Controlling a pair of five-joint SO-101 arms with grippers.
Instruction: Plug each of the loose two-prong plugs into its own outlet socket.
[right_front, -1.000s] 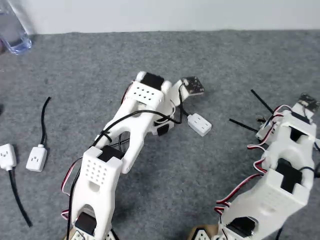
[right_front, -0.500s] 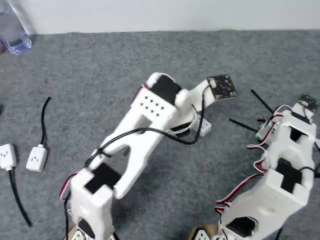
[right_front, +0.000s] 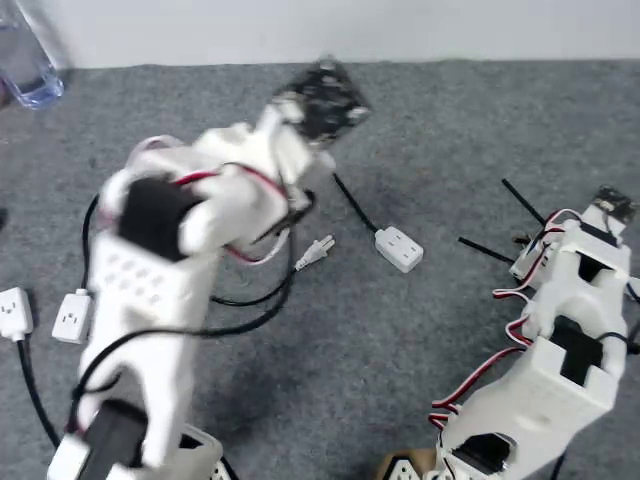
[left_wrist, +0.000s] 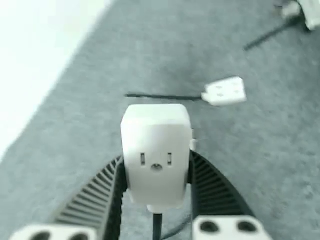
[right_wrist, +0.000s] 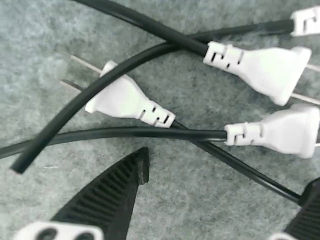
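My left gripper (left_wrist: 156, 161) is shut on a white outlet socket (left_wrist: 156, 150), held up off the grey carpet with its slots facing the wrist camera. Beyond it another white socket (left_wrist: 225, 91) lies on its black cord; from above this socket (right_front: 398, 247) sits mid-table, with a loose white plug (right_front: 312, 250) just to its left. Two more sockets (right_front: 72, 315) (right_front: 12, 310) lie at the left edge. My right gripper (right_wrist: 227, 172) hangs open just above four white two-prong plugs (right_wrist: 127, 102) (right_wrist: 260, 60) (right_wrist: 275, 134) with crossing black cords.
The left arm (right_front: 190, 230) stands tall over the left-centre of the table, with a black cord loop (right_front: 250, 300) beneath it. The right arm (right_front: 565, 320) is folded at the right edge. A clear bottle (right_front: 25, 60) stands at the far left corner by the white wall.
The left arm has risen and swung from the table's middle toward the back left, uncovering a loose plug beside the middle socket. The right arm has stayed still.
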